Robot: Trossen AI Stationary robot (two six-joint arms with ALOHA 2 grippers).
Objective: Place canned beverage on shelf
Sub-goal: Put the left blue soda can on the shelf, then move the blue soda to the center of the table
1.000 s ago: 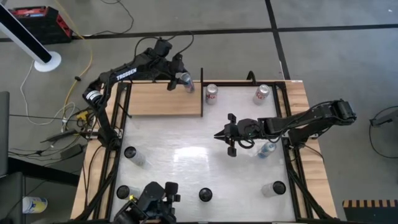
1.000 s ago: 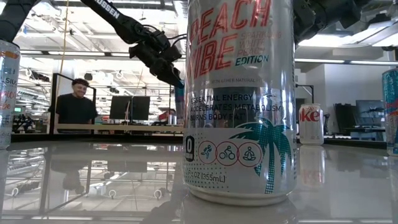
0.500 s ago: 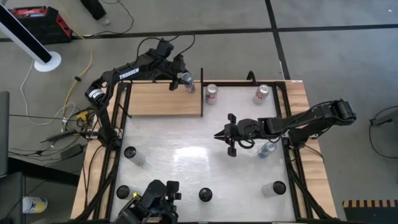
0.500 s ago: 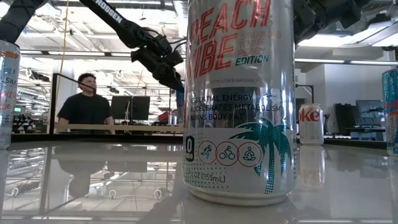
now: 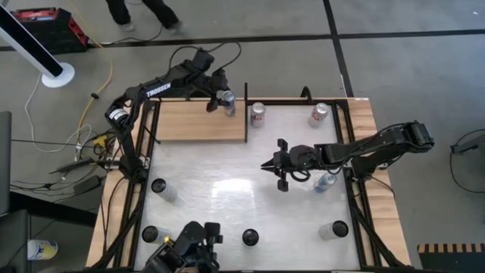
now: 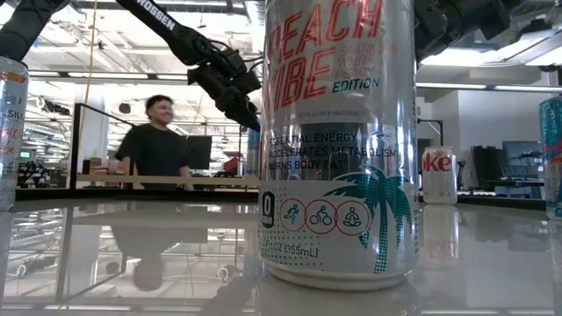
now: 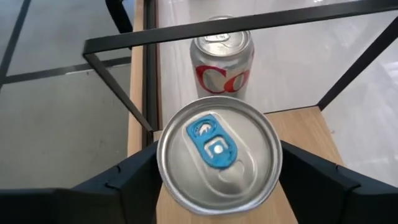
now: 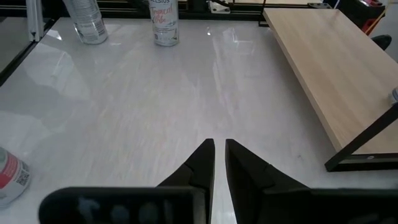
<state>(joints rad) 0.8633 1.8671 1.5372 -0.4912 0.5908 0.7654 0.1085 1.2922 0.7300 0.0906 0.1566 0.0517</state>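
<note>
High view: right gripper (image 5: 267, 164) idles closed mid-table, same as before. Far left, the can (image 7: 217, 152) stands on the shelf (image 5: 189, 121), right far corner. Left gripper (image 5: 225, 101) straddles it, barely shifted; gripped or released, can't tell. Placement looks basically done.

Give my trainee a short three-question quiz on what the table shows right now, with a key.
1. True or false: the blue-tabbed can stands on the shelf.
2. Which gripper is at that can? A) left B) right
3. Fill in: the right gripper hangs over the white ____.

Key:
1. True; it stands upright at the plank's end, near the silver and red can on the tabletop.
2. A; the left gripper flanks the blue-tabbed can.
3. tabletop; its fingers are shut, holding nothing.
</note>
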